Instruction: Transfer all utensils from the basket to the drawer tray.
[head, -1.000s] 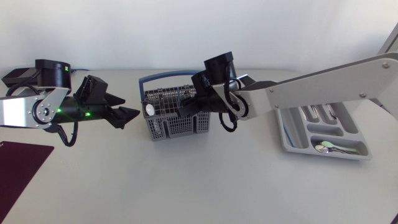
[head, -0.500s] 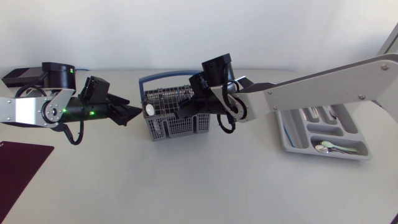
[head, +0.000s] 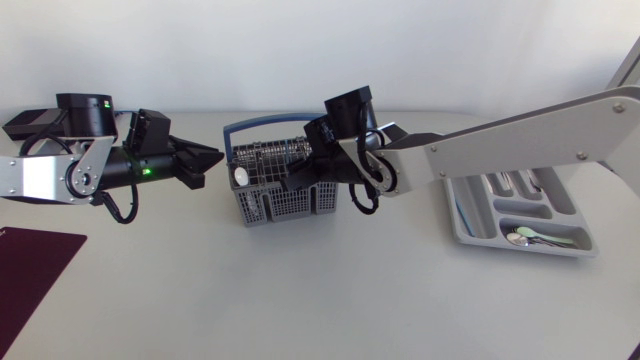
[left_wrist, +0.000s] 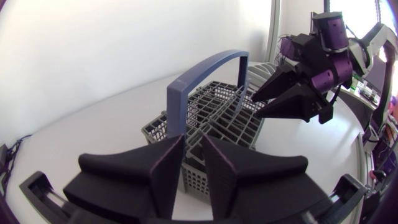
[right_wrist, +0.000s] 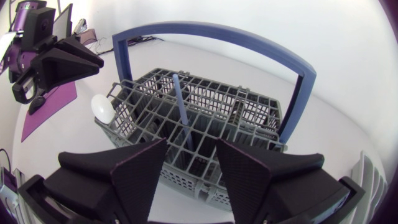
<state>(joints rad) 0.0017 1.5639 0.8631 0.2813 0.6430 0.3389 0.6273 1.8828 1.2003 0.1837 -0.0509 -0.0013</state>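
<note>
The grey wire basket (head: 285, 205) with a blue handle (head: 262, 127) stands mid-table. An upright blue utensil handle (right_wrist: 180, 109) and a white spoon (right_wrist: 102, 109) stick out of it. My right gripper (head: 298, 177) hangs open over the basket, and the blue handle rises just ahead of the gap between its fingers (right_wrist: 191, 149). Left of the basket and clear of it, my left gripper (head: 210, 159) points at it. Its fingers (left_wrist: 161, 174) stand a narrow gap apart with nothing between them. The grey drawer tray (head: 470, 232) lies at the right with spoons (head: 530, 238) in it.
A dark purple mat (head: 30, 280) lies at the table's front left corner. My right arm's long link (head: 520, 145) spans above the table from the right edge to the basket, passing over the tray's far side.
My left gripper has moved up and toward the basket, and its fingers have drawn much closer together. The right gripper has stayed over the basket.
</note>
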